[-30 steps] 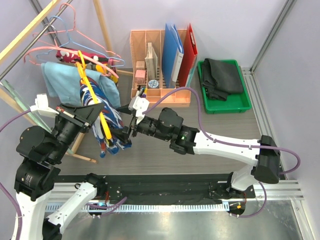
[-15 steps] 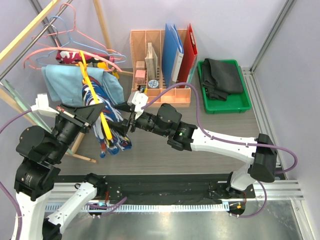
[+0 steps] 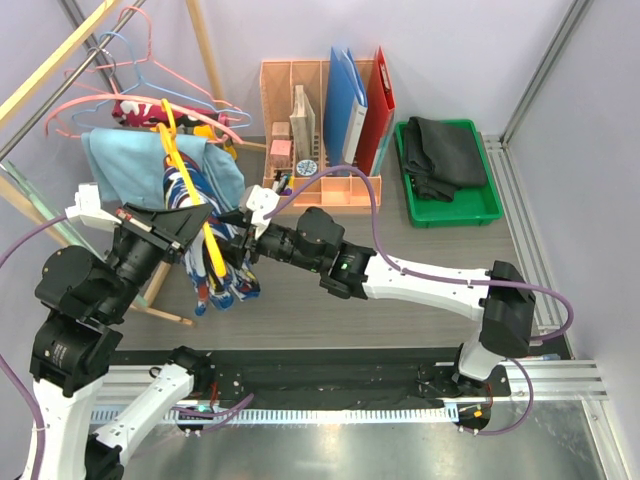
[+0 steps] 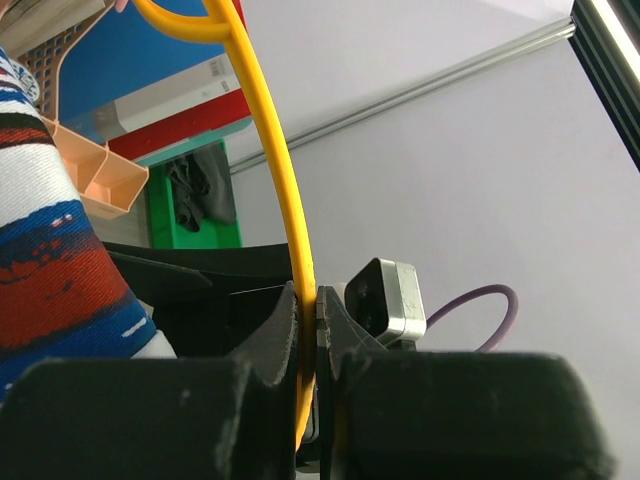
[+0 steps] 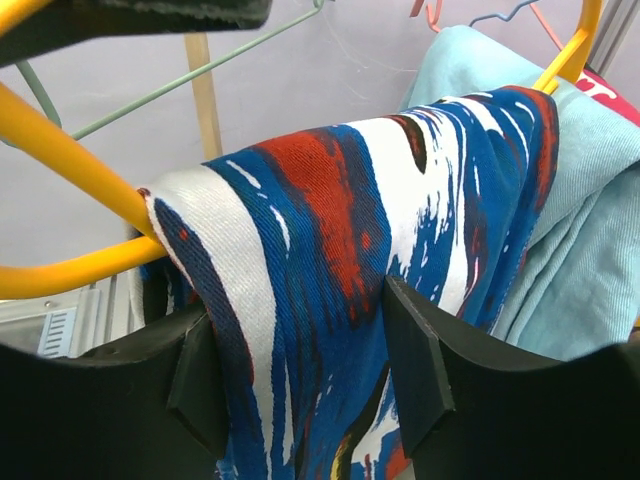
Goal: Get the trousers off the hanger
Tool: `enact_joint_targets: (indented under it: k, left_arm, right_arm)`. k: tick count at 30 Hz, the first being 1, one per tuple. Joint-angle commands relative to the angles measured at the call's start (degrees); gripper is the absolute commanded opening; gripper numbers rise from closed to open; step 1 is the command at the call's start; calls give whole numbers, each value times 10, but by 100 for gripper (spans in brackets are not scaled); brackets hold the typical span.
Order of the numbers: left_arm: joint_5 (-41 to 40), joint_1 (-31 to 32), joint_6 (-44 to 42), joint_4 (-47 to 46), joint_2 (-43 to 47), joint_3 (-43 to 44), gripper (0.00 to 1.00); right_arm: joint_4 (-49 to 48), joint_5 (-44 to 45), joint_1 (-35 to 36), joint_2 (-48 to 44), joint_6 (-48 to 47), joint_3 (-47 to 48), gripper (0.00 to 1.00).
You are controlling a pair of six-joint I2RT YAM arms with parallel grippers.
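Here, left tool point(image 4: 307, 312): fingers together, clamped on the thin rod of the yellow hanger point(image 4: 268, 130), which rises from between them and curves away at the top.
Right tool point(image 5: 305, 365): jaws apart, one finger on each side of the draped printed cloth; whether the pads press on it cannot be told.
Printed trousers point(image 5: 330, 220): navy, white and red, folded over the yellow hanger's bar, hanging down between the right tool's fingers and just beside the left tool.
Light blue trousers point(image 5: 590, 200): behind the printed pair, beyond the right tool's right-hand finger.
Black trousers point(image 3: 442, 150): heaped in the green tray point(image 3: 470, 208), well apart from both tools.
Tabletop point(image 3: 440, 250): grey wood grain, below the right tool's arm.
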State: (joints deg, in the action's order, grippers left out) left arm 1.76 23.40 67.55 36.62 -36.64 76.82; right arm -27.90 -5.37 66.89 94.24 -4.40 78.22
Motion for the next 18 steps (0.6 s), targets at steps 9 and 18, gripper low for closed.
enact_joint_targets:
  k: [9, 18]
  left_arm:
    - [44, 3, 18, -91, 13, 27, 0]
    - [36, 4, 7, -75, 24, 19, 0]
  right_arm:
    - [-48, 47, -7, 12, -30, 48, 46]
    - [-75, 98, -7, 29, -23, 75, 18]
